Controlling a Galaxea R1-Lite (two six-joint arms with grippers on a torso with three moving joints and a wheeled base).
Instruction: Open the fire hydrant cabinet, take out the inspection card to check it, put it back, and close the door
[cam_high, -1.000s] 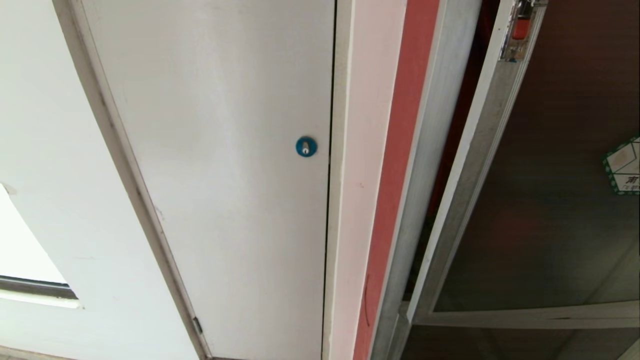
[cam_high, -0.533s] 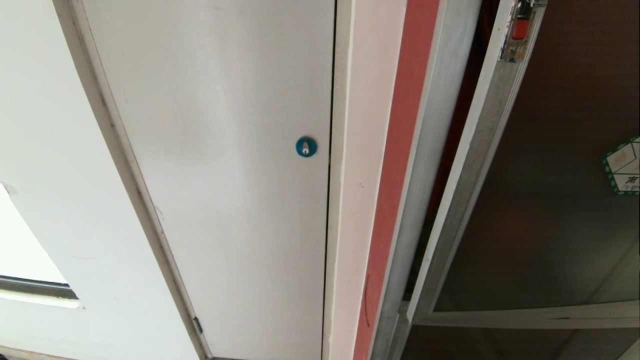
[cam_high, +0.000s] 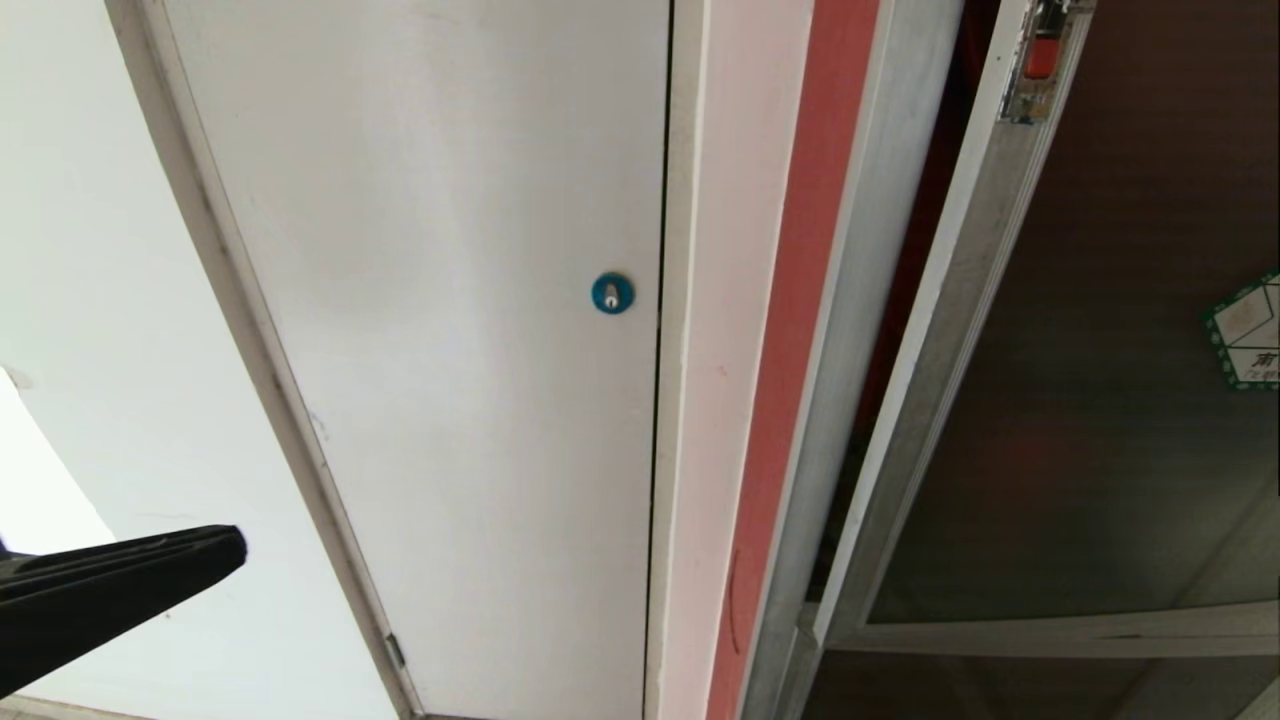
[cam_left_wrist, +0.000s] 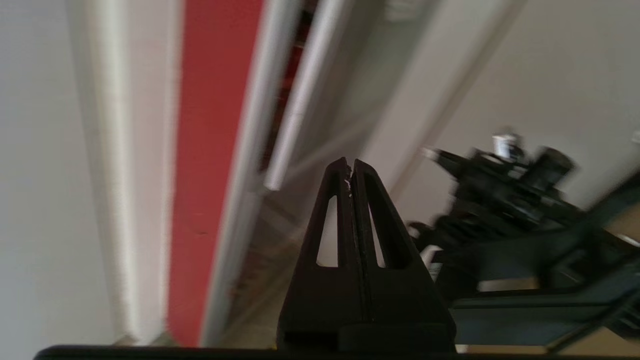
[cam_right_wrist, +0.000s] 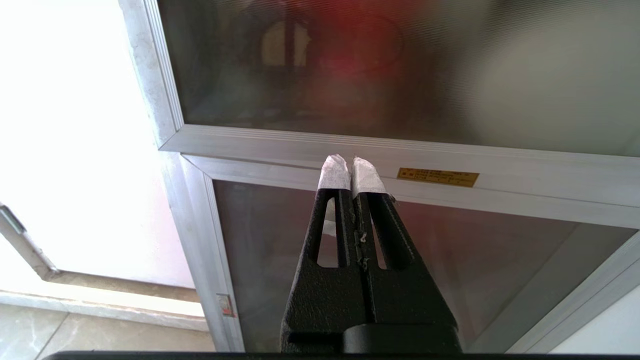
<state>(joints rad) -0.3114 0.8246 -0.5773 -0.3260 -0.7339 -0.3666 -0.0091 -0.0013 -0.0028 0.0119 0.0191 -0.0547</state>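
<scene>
Across the left and middle of the head view: the plain white panel door (cam_high: 450, 300) with its round blue lock (cam_high: 612, 293), same as a second ago. Down the right side: the fire hydrant cabinet (cam_high: 880, 300), brushed aluminium frame beside a red strip, and the door (cam_high: 1100, 350) of dark tinted glass filling the right edge. Seems to stand slightly ajar, judging by the dark reddish gap between frame and panel. Small red latch (cam_high: 1042, 55) at the upper right, green-and-white hexagonal sticker (cam_high: 1247, 335) at the far right edge, neither touched. New at the lower left corner of the head view: the left gripper (cam_high: 235, 550), a dark wedge absent half a second ago, now poking in over the white wall, well apart from the cabinet. Fingers pressed together in the left wrist view (cam_left_wrist: 348, 165), pinching nothing, with the red strip and the aluminium frame streaked beyond them. Probably the opening reach toward the door edge or latch, so the task barely begun. Right gripper (cam_right_wrist: 351, 162) out of the head view, parked low before the cabinet's crossbar with its orange label (cam_right_wrist: 438, 176); white-wrapped tips closed together, empty. No sign of the inspection card anywhere; presumably inside, behind the dark glass.
</scene>
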